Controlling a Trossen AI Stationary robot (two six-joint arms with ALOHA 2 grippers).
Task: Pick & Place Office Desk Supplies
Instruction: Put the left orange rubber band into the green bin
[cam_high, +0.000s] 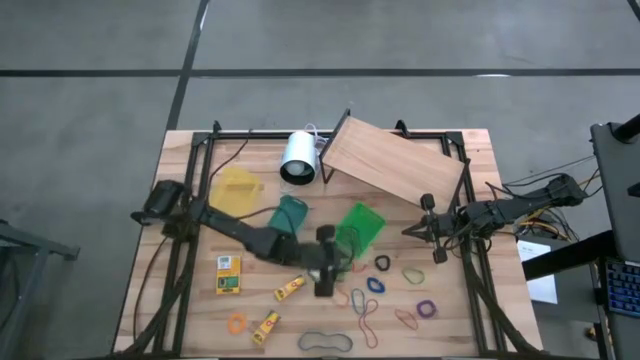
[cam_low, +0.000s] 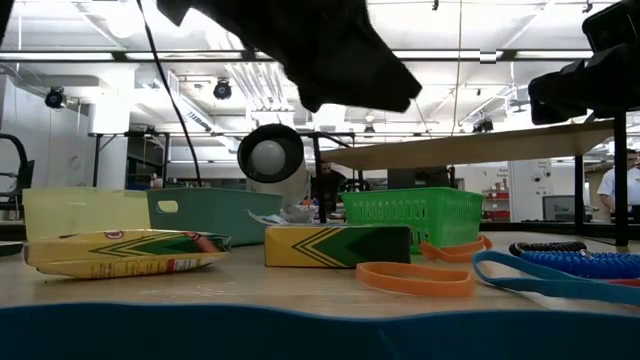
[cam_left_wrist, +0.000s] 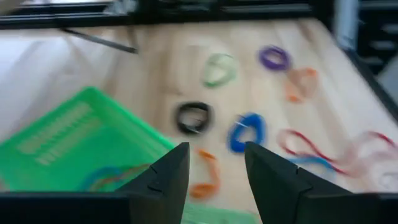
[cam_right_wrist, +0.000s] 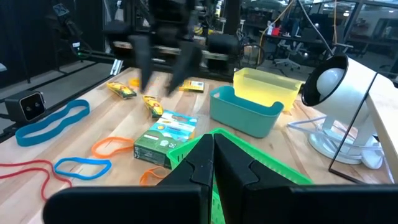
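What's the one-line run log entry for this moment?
left fingers: open, over green mesh basket edge | right fingers: shut, waiting at right table edge

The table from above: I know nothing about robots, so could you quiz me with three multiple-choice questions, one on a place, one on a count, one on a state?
1. Where does the white cylinder stand?
A. In a basket
B. At the table's far edge, beside the wooden board
C. Among the rubber bands

2. How many plastic baskets are out?
A. One
B. Two
C. Three

3. How are the left gripper fingers?
A. Shut on a yellow box
B. Open
C. Shut on a purple band

Answers:
1. B: the high view shows it next to the board.
2. C: yellow basket, teal basket, green basket.
3. B: its wrist view shows a clear gap with nothing between.
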